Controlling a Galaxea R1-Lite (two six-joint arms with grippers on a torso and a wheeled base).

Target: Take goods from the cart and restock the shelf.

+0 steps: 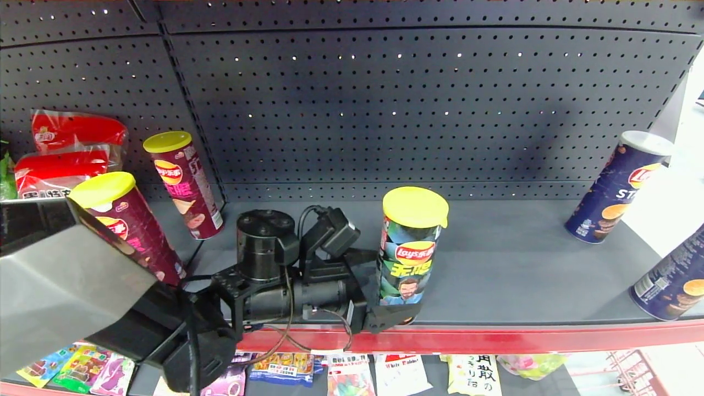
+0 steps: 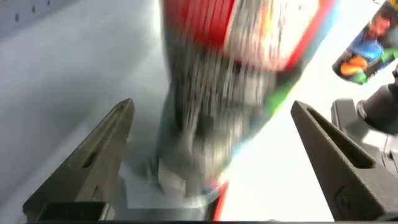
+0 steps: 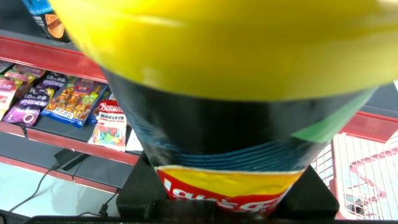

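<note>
A chip can with a yellow lid (image 1: 410, 256) stands upright near the front edge of the grey shelf (image 1: 522, 258). My left gripper (image 1: 399, 309) is at the can's base, open, one finger in front of it. In the left wrist view the blurred can (image 2: 230, 74) lies between the wide-apart fingers (image 2: 99, 155) of that gripper (image 2: 211, 124), touching neither. My right gripper (image 3: 227, 199) is shut on a second yellow-lidded chip can (image 3: 236, 124), held in front of the lower shelf. That held can (image 2: 367, 50) also shows far off in the left wrist view.
Two maroon cans (image 1: 184, 184) (image 1: 129, 225) and red packets (image 1: 60, 154) stand at the shelf's left. Two blue cans (image 1: 619, 187) (image 1: 671, 280) stand at the right. Snack bags (image 1: 352, 374) fill the shelf below the red front edge (image 1: 495, 338). A red cart (image 3: 367, 168) is to the right.
</note>
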